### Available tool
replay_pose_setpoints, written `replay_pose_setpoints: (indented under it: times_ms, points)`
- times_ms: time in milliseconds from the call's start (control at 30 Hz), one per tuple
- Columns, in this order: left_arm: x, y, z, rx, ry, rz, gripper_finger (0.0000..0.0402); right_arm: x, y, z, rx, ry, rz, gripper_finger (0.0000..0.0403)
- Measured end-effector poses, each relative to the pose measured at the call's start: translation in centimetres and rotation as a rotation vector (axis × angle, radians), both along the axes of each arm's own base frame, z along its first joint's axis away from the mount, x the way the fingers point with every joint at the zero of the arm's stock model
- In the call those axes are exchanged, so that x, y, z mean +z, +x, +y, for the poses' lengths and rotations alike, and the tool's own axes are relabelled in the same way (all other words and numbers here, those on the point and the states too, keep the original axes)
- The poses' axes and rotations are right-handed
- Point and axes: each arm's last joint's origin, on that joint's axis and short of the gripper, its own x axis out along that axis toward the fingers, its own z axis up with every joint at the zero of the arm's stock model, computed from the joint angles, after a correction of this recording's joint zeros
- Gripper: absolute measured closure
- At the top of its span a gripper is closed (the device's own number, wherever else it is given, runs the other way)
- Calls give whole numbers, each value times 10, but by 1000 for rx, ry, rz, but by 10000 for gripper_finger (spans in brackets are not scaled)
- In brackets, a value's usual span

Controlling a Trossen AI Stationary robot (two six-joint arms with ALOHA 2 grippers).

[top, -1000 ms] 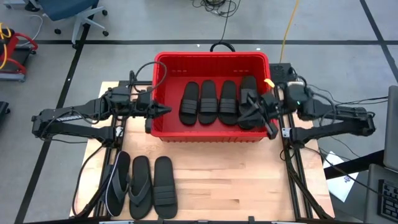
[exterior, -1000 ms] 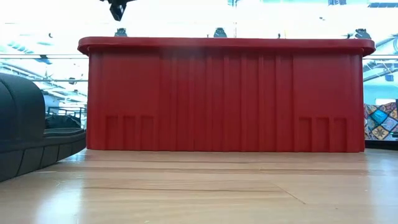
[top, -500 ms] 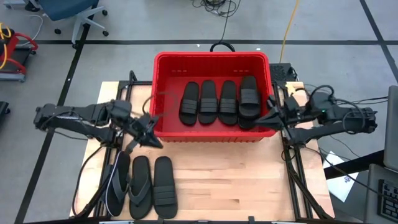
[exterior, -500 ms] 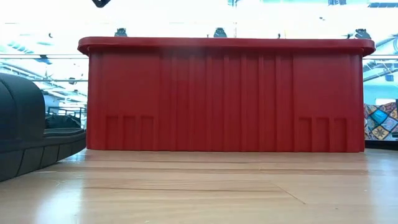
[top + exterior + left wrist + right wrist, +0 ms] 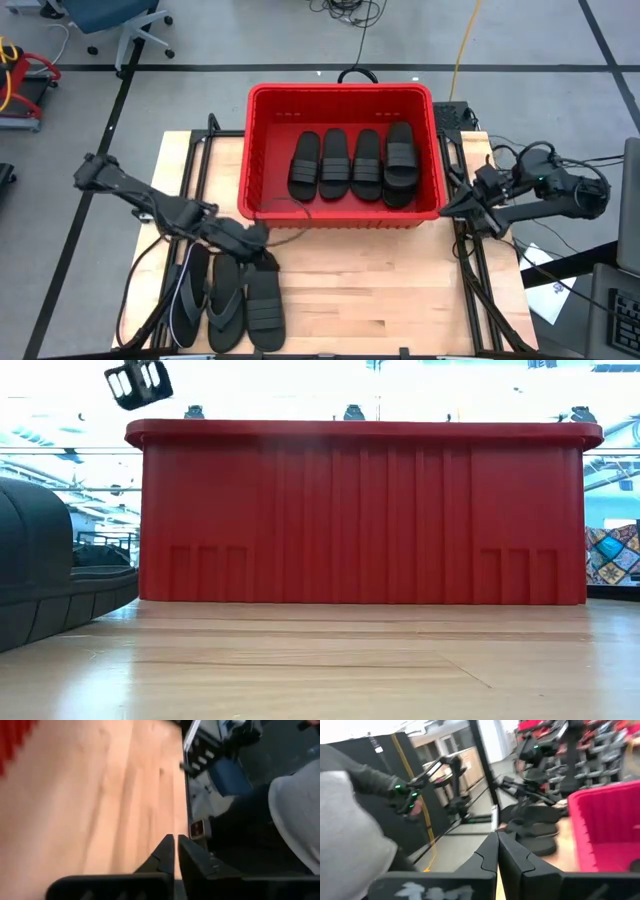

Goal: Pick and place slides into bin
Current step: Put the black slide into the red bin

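The red bin stands at the table's far middle, and several black slides lie side by side on its floor. Three more sandals lie at the near left: two flip-flops and a ribbed-strap slide. My left gripper is shut and empty, above the table just beyond the far ends of these sandals; it also shows in the left wrist view and the low view. My right gripper is shut and empty, outside the bin's right wall; it also shows in the right wrist view.
The bin's near wall fills the low view, and a sandal lies at its left. Bare wood stretches from the bin to the near edge. Black frame rails run along both table sides. A cable hangs at the bin's near-left corner.
My left gripper has swung from the bin's left wall toward the table's near edge, down toward the three sandals. My right gripper has drawn back from above the rightmost slide in the bin, over the right wall toward the table's right edge. That slide stays in the bin.
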Motion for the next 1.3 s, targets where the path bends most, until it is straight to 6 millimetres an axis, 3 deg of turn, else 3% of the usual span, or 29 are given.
replay_pose_setpoints:
  times_ms: [300, 533, 667, 1067, 1300]
  points:
    - [-28, 11, -16, -144, -210, 280, 256, 0, 1, 1, 29, 2, 2, 403]
    - [-50, 5, -32, -268, -147, 418, 154, 1, 2, -1, -26, 21, 4, 403]
    - [-65, 3, -37, -265, -93, 518, 116, 1, 2, -1, -33, 23, 4, 403]
    - [-103, 19, -48, -332, -29, 570, 96, 1, 5, -2, -84, 70, 30, 403]
    - [-120, 35, -58, -407, -106, 520, 107, 0, 11, -2, -84, 69, 43, 403]
